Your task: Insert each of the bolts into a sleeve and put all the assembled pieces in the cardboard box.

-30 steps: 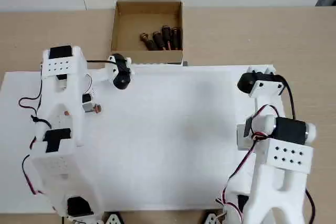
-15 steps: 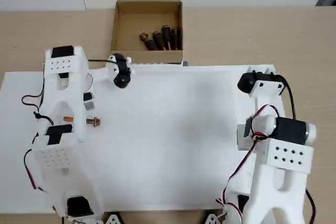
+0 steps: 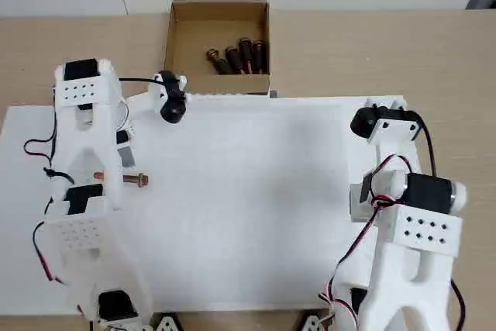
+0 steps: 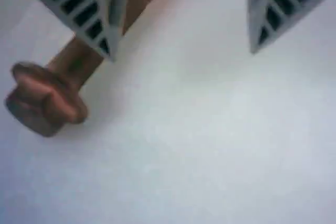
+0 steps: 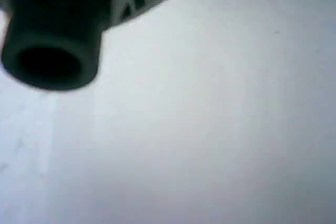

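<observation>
Copper-brown flanged bolt (image 4: 47, 98) on white sheet (image 4: 210, 156); right hand (image 3: 359, 202) holds black sleeve (image 5: 52, 40).

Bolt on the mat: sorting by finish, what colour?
Bolt is coppery brown; left wrist view shows it best.

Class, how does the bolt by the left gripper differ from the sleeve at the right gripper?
The bolt is coppery brown with a flanged head; the sleeve is black with an open hollow end. The bolt lies on the white sheet; the sleeve hangs above it. Both are round in section.
</observation>
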Motion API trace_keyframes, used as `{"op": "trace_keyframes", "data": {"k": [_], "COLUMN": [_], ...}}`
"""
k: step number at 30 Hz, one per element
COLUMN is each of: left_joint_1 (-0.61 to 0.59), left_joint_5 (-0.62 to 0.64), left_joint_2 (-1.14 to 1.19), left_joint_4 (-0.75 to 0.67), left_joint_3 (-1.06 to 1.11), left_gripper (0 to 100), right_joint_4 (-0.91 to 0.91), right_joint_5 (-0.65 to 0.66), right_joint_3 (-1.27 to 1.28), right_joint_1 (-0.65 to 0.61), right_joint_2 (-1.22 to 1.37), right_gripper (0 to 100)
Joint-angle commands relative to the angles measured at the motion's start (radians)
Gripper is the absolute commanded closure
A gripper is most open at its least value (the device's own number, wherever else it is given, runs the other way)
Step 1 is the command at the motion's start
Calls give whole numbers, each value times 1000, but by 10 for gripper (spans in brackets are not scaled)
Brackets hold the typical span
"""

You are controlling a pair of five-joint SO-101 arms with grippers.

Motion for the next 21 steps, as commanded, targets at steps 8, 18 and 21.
{"op": "trace_keyframes", "data": {"k": [8, 18, 21], "left_joint_1": [15, 18, 17], "left_joint_5": [3, -3, -3], "left_joint_2": [-288, -298, -250], "left_joint_4": [32, 17, -21], "left_joint_3": [185, 306, 306], "left_gripper": [841, 842, 842], "right_joint_4": [-10, -10, -10], "right_joint_5": [8, 8, 8], "right_joint_3": [-9, -9, -9], "right_joint_1": [4, 4, 4], "right_joint_2": [-24, -24, -24], "right_gripper": [995, 995, 995]}}
